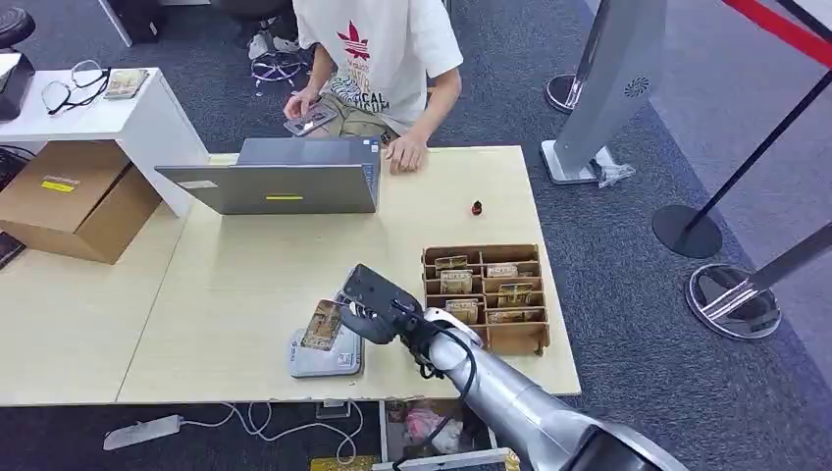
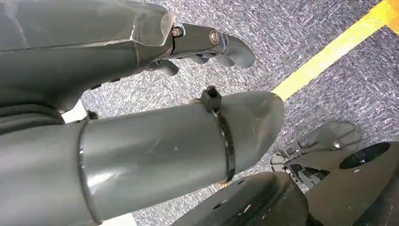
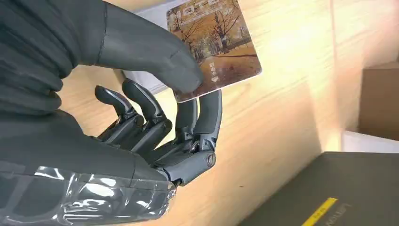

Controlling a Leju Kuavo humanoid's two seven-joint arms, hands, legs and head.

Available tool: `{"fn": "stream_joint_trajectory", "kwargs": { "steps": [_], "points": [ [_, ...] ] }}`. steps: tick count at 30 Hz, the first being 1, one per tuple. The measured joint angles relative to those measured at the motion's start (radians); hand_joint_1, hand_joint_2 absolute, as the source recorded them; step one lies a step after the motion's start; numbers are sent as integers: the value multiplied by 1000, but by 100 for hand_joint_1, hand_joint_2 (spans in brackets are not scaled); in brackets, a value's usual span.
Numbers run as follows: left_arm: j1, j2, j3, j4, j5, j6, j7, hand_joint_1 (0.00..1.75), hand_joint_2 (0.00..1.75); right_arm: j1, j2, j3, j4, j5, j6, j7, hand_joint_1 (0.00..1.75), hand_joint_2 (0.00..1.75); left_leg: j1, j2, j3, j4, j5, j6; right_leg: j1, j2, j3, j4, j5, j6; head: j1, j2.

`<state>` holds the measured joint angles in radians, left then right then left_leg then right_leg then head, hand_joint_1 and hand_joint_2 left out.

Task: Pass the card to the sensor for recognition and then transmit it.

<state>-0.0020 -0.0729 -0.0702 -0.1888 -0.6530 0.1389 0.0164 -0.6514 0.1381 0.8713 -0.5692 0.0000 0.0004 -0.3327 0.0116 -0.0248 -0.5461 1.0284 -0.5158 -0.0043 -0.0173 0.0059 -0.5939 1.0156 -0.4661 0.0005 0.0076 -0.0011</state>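
My right hand [image 1: 375, 306] pinches a brown picture card [image 1: 322, 325] between thumb and fingers, holding it just over the grey sensor pad [image 1: 324, 357] at the table's front edge. In the right wrist view the card [image 3: 214, 44] sits under the thumb [image 3: 155, 52], with the pad's pale edge behind it. My left hand [image 2: 207, 44] hangs over the carpet with its fingers open and nothing in them.
A wooden card tray [image 1: 486, 292] with several more cards stands right of my hand. A grey laptop [image 1: 285, 177] is at the table's far side, with a seated person [image 1: 378, 59] behind it. A cardboard box [image 1: 74, 196] lies at the left. A small red object [image 1: 477, 208] is near the tray.
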Motion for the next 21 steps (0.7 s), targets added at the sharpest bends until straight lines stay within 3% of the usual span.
{"fn": "stream_joint_trajectory", "kwargs": {
  "steps": [21],
  "points": [
    [0, 0, 0, 0, -5, -8, -5, 0, 0, -17, 16, 55, 106, 3, 36, 79, 175, 175, 0, 0, 0, 0, 0, 0, 0, 0, 0, 0, 0, 0, 0, 0]
  ]
}}
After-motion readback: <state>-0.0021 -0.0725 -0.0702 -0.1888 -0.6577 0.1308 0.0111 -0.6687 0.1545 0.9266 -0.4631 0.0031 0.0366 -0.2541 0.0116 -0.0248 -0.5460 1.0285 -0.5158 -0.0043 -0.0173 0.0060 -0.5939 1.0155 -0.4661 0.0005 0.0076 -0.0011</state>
